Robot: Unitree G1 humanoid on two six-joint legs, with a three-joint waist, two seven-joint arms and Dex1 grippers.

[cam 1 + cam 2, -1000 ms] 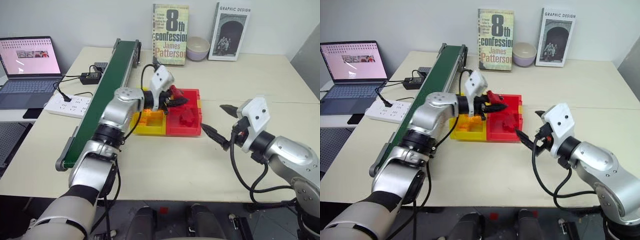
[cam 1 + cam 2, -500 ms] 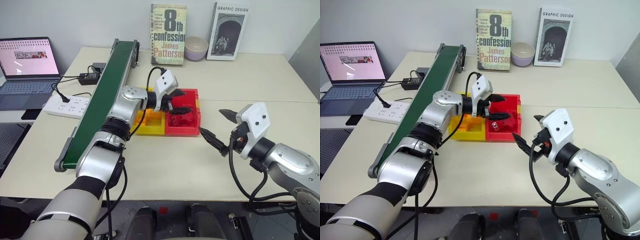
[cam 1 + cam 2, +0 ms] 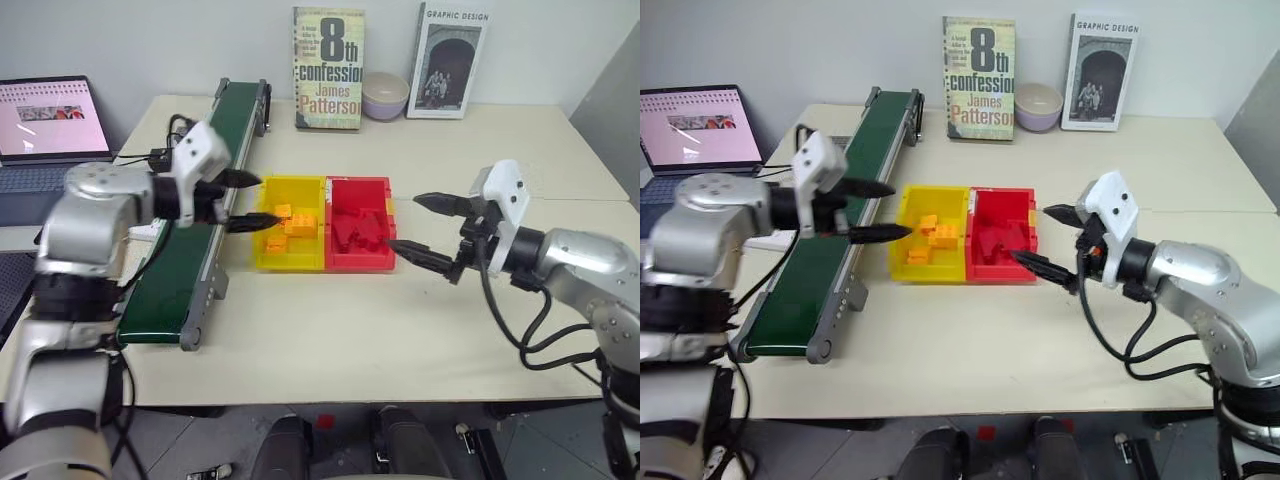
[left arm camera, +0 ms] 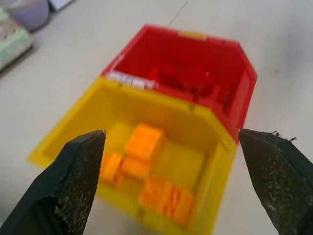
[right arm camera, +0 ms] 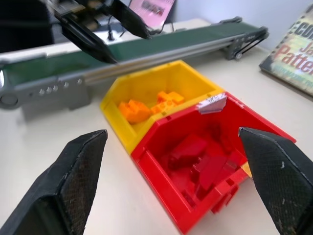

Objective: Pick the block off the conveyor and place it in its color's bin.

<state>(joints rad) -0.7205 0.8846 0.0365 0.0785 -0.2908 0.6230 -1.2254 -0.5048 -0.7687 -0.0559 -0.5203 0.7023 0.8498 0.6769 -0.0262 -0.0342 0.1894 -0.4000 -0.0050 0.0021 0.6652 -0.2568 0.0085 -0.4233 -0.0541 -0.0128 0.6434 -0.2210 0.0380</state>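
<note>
Now, left gripper (image 3: 250,202) hangs over the near edge of the conveyor (image 3: 205,190), jaws spread wide and holding nothing, tips aimed at the yellow tray (image 3: 290,222). From the left wrist view the two fingers (image 4: 73,186) frame that tray, with the red bin (image 4: 195,68) just behind it.

Right gripper (image 3: 425,225) sits low over the counter (image 3: 330,320), just beside the red bin's outer wall, jaws likewise released and empty, tips aimed at the bin.

Red bin (image 3: 358,236) and yellow tray stand touching, side by side, in the middle of the counter, beside the belt. The red bin holds a heap of red bricks (image 5: 200,161). The block cannot be singled out from the pile; pieces lie jumbled and overlapping, long axes at mixed angles, so its heading is not readable. The yellow tray carries several orange bricks (image 3: 287,225), loosely scattered on its floor.

Conveyor runs long axis from the near counter edge toward the far wall, dark green belt between grey rails.

At the far wall: two books (image 3: 328,68) standing upright and a pale bowl (image 3: 385,96) between them. Laptop (image 3: 45,130) open off the robot's left, with a power strip near the belt.
</note>
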